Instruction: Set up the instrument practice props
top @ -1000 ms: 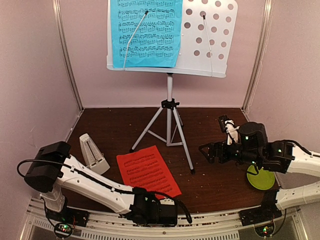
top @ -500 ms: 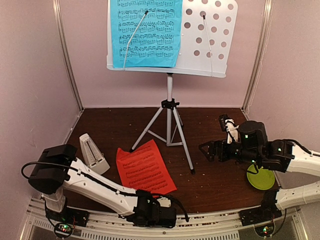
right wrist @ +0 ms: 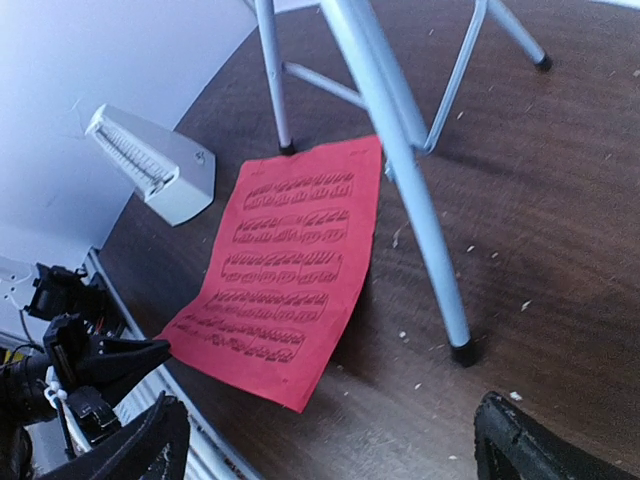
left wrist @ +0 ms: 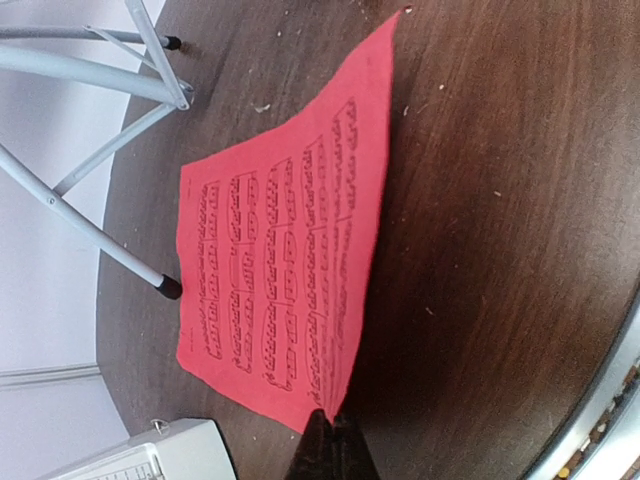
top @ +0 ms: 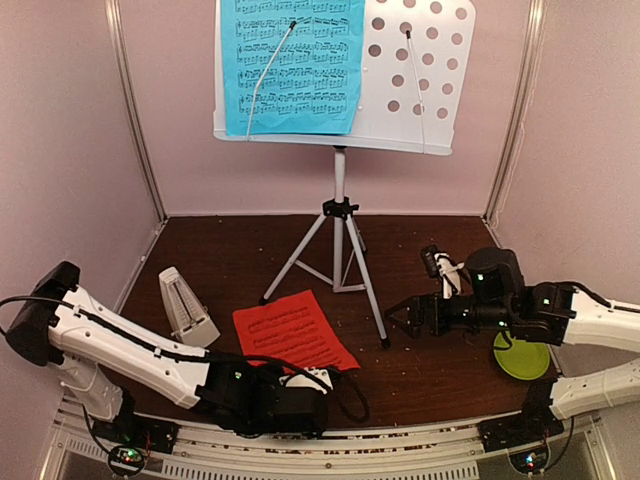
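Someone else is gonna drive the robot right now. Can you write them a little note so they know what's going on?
Left gripper: shut on the near corner of the red sheet, which lies mostly on the table.
Right gripper: open, empty, well above the table near a tripod leg.
Blue sheet: on the left half of the desk, under a wire holder.
Metronome: upright on the table, left of the red sheet.
Done: stand up, blue sheet placed.
Left: probably the red sheet goes onto the desk's bare right half.
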